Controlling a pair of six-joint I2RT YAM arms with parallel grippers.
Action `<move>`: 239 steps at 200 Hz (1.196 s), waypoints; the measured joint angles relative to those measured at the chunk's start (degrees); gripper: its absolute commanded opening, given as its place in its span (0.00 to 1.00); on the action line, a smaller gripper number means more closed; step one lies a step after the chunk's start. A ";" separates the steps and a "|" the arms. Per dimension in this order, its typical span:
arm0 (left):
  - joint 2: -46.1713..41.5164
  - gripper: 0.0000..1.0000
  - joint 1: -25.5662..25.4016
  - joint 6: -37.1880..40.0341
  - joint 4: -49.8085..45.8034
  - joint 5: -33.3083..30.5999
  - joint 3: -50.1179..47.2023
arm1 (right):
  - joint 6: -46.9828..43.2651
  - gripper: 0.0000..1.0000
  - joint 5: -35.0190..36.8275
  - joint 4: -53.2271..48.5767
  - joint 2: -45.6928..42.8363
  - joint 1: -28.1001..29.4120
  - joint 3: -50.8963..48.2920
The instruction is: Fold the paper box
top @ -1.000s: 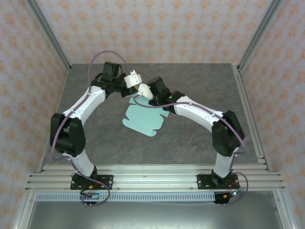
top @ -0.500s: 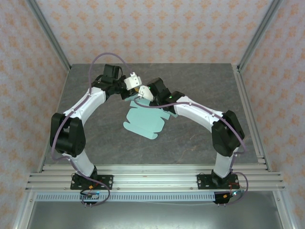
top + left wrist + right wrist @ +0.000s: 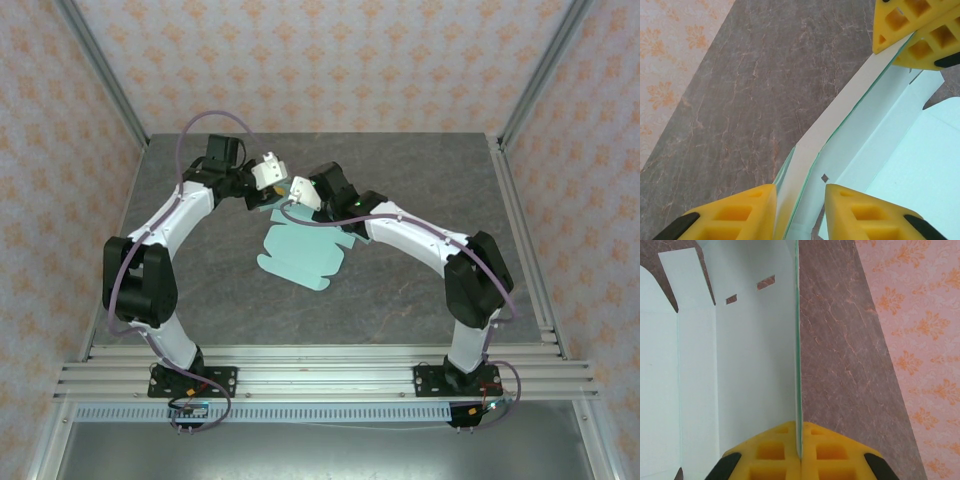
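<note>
The paper box (image 3: 300, 255) is showing pale mint-green, its raised flap looking nearly white on one face with a thin green edge. The table (image 3: 420, 295) is displaying grey-brown marbling with fine pale veins. The walls (image 3: 330, 60) are carrying a pinkish-cream ground with repeating orange floral motifs. The pads (image 3: 730, 217) of the left jaws and the pads (image 3: 775, 452) of the right jaws are glowing yellow with black trim. Both arms are showing white links and black joints, and a purple cable (image 3: 205, 118) is looping over the left one.
</note>
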 measured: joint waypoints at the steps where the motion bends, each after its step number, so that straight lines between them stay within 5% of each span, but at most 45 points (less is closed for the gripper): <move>1: 0.00 0.30 0.00 -0.04 0.00 0.00 0.00 | 0.00 0.02 0.00 0.00 0.00 0.00 0.00; 98: 0.17 0.31 -1.18 -5.40 8.92 -2.43 -4.02 | 0.24 0.04 -0.85 -0.04 0.00 0.00 0.00; 156: 0.42 0.00 -1.81 -8.72 11.76 -3.54 -4.61 | 1.46 0.09 -0.28 0.85 0.00 -0.15 0.02; 239: -0.59 0.00 -4.09 -9.51 19.82 -9.33 -10.80 | 8.04 0.66 -0.76 -1.20 -5.90 -0.39 -1.16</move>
